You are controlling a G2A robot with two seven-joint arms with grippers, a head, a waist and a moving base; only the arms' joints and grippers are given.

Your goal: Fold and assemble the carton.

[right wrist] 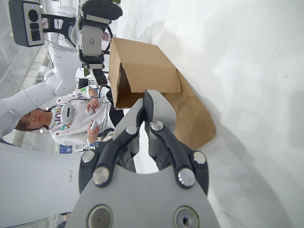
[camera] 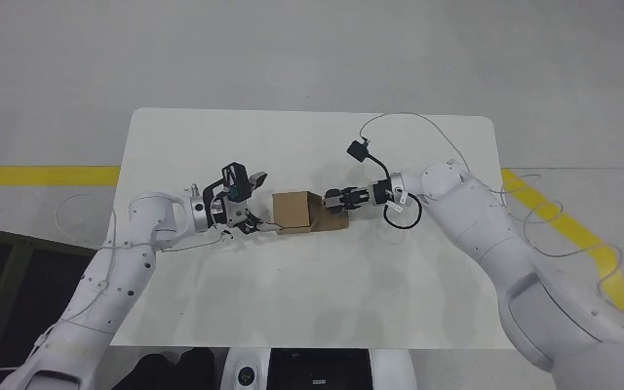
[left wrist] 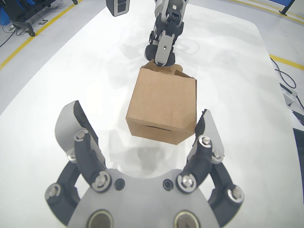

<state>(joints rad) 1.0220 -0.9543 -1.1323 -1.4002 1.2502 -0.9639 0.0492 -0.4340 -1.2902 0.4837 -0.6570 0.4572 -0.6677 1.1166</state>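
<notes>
A brown carton (camera: 292, 210) lies on its side in the middle of the white table (camera: 390, 292). Its closed end (left wrist: 161, 129) faces my left gripper (left wrist: 141, 110), which is open, with one fingertip (left wrist: 201, 122) at the carton's near corner. The far end is open, with one flap (right wrist: 192, 119) flat on the table. My right gripper (right wrist: 144, 100) is shut, its tips at the edge of that open end. From the left wrist view the right gripper (left wrist: 161, 60) touches the top flap there. Whether cardboard sits between its fingers is hidden.
My right arm's wrist camera and a thin cable (camera: 429, 122) hang over the back right of the table. Bare table surface lies in front of the carton and behind it. Yellow floor tape (camera: 58, 175) runs beside the table.
</notes>
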